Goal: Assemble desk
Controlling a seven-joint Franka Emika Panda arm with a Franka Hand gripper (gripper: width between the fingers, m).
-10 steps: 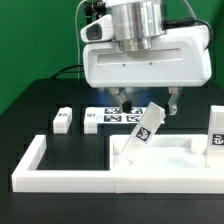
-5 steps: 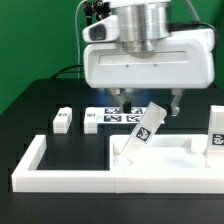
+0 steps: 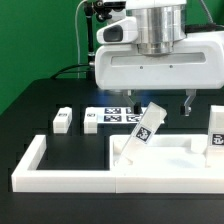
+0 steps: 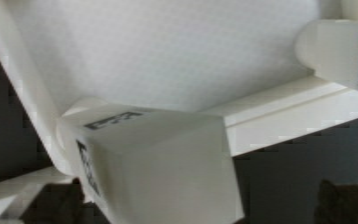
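Observation:
The desk's white tabletop (image 3: 165,152) lies flat inside the border wall. One tagged leg (image 3: 149,126) stands tilted in its near corner socket; a second leg (image 3: 215,131) stands upright at the exterior view's right. My gripper (image 3: 160,108) hangs open just above the tilted leg, one finger on each side of its top and neither touching. In the wrist view that leg (image 4: 149,160) fills the space between the dark fingers (image 4: 12,203), with the tabletop (image 4: 176,50) and the other leg (image 4: 345,50) behind it. Two more legs (image 3: 62,120) (image 3: 92,118) lie on the black table.
A low white U-shaped border wall (image 3: 38,165) runs along the front and the exterior view's left. The marker board (image 3: 118,116) lies flat behind the tabletop. The table is black, with a green backdrop behind it.
My gripper has shifted toward the exterior view's right and now straddles the tilted leg's top. It stays open. The parts have not moved.

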